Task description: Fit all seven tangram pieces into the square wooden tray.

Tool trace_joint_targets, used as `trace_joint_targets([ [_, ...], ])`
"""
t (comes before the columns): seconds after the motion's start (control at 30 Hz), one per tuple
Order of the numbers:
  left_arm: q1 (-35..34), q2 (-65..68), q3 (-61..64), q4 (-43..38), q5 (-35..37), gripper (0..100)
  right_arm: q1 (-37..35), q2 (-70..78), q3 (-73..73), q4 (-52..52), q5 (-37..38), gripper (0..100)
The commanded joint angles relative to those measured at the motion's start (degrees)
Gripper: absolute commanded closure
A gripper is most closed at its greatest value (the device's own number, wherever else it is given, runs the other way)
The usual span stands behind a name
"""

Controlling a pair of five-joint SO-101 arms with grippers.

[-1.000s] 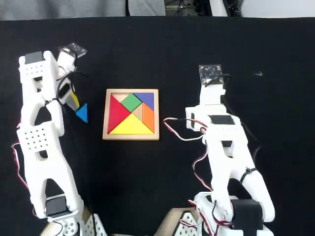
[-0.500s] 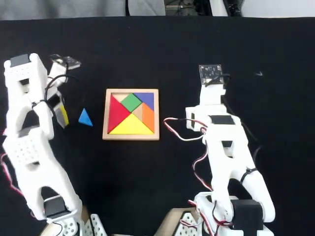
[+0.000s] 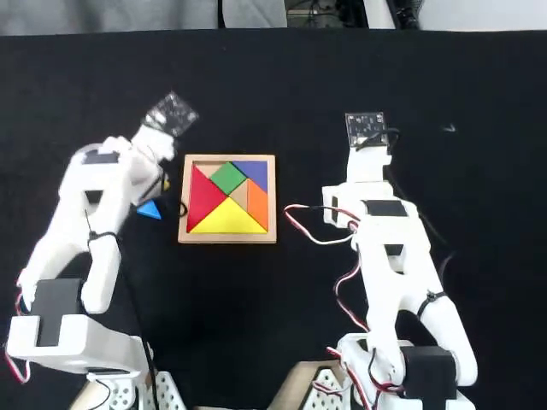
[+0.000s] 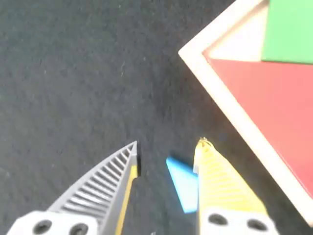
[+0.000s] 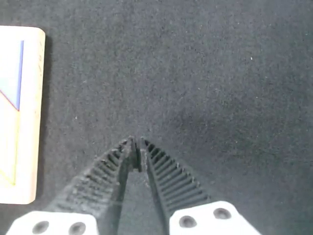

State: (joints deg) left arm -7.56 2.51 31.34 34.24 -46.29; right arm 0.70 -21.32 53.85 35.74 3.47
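Observation:
The square wooden tray [image 3: 227, 238] lies mid-table, holding red, yellow, green, blue and orange pieces. Bare wood shows in its corner beside the green piece [image 4: 291, 29]. A small light-blue triangle [image 3: 149, 210] lies on the black cloth just left of the tray. My left gripper [image 4: 168, 146] is open right above it, and the triangle [image 4: 183, 188] lies below the fingers, partly hidden behind the yellow one. The tray's rim [image 4: 230, 105] is close by. My right gripper [image 5: 137, 144] is shut and empty over bare cloth, to the right of the tray [image 5: 29, 112].
The left arm [image 3: 98, 205] leans in over the cloth left of the tray. The right arm [image 3: 376, 213] stands right of the tray. Black cloth covers the whole table, with open room in front of and behind the tray.
The left arm first pulled away to the left, leaving the blue triangle on the cloth, then swung back over it towards the tray. The right arm has not moved.

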Motion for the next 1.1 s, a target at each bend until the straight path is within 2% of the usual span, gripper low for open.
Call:
trace_joint_targets([
  [0.0, 0.3, -3.2, 2.9, -8.0, -1.6, 81, -1.0, -2.9, -1.6, -1.2, -0.3, 98.4],
  [0.27, -2.3, -1.6, 2.6, -8.6, -2.3, 81, -1.0, -2.9, -1.7, -1.2, -0.3, 98.4],
  [0.47, -4.4, 8.4, -3.7, -8.1, -2.3, 81, -1.0, -2.9, -1.6, -1.2, -0.3, 98.4],
  [0.63, -4.9, 11.3, -10.2, 1.5, -2.3, 81, -1.3, -2.9, -1.6, -1.2, -0.3, 98.4],
  [0.8, -7.7, 10.8, -11.3, 3.2, -2.7, 81, -3.7, -2.9, -1.3, -1.1, 2.7, 98.4],
  [0.87, -9.3, 10.7, -11.3, 7.8, -6.9, 81, -3.7, -2.9, -1.0, -1.2, 3.3, 98.4],
  [0.97, -10.3, 10.7, -11.8, 19.0, -14.2, 81, -3.7, -2.9, -1.0, -1.2, 3.3, 98.4],
  [1.07, -10.7, 8.9, -11.6, 26.1, -16.1, 81, -3.7, -2.9, -1.0, -1.2, 3.3, 98.4],
])
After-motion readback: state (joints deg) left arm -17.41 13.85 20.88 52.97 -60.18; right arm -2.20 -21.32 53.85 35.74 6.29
